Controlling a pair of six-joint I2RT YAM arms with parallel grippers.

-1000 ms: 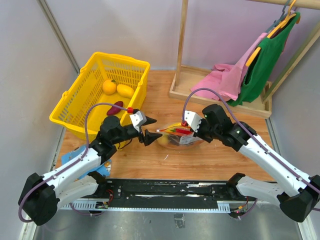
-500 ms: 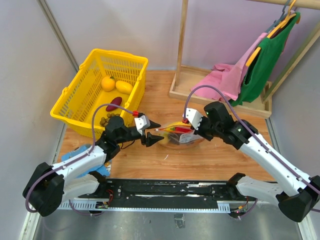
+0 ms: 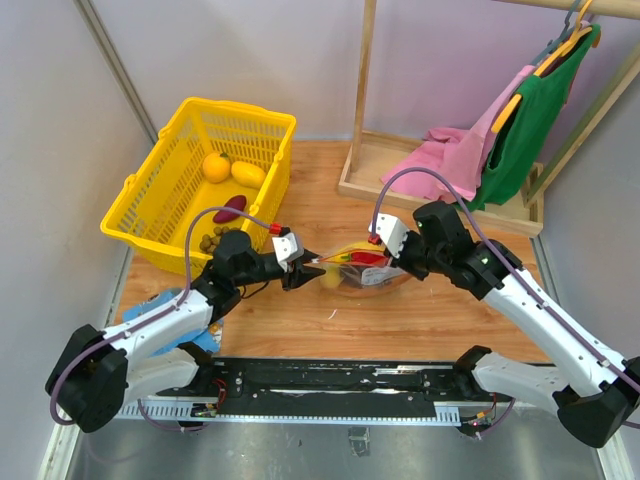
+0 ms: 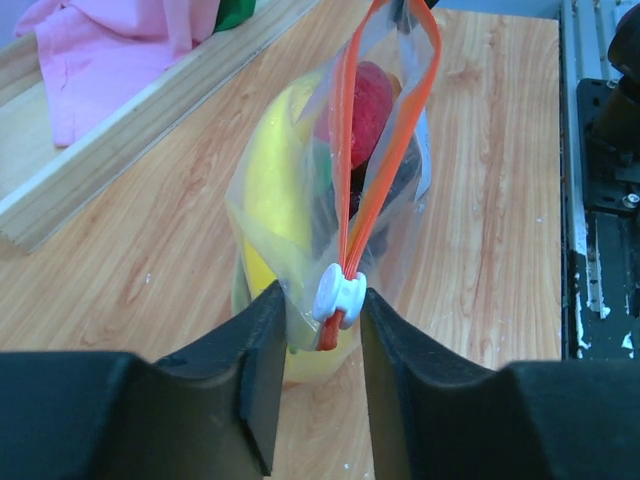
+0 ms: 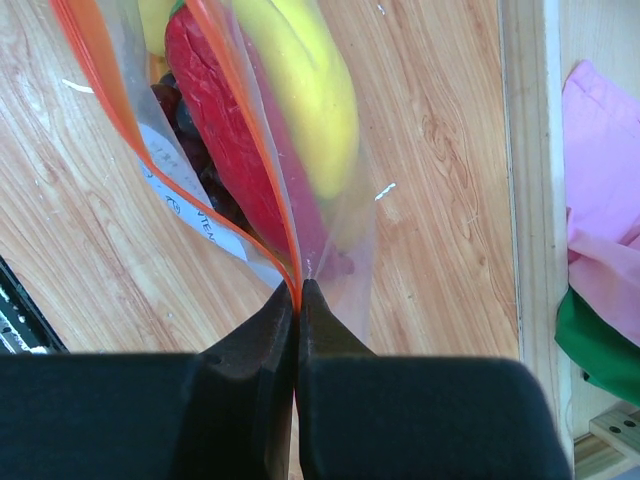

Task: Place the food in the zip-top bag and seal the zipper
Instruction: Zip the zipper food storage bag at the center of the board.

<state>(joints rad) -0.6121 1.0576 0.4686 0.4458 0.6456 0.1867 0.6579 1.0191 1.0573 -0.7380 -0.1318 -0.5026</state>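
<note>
Wooden tabletop (image 3: 400, 315), grey walls (image 3: 300, 60). Yellow basket (image 3: 140, 215) holds fruit (image 3: 232, 172). Clear bag (image 3: 362, 270), mid-tabletop, holds banana (image 5: 300, 90) and red pieces (image 5: 215, 120). Left fingers (image 4: 262, 380), spread, straddle the slider (image 4: 338, 293); right fingers (image 5: 255, 350) pinch the bag's opposite end.

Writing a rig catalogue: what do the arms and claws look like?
The left arm and right arm have white shells with black joints. A purplish cable loops to each wrist's white camera block. The left claw and right claw are matte black, two tapered fingers each.
</note>
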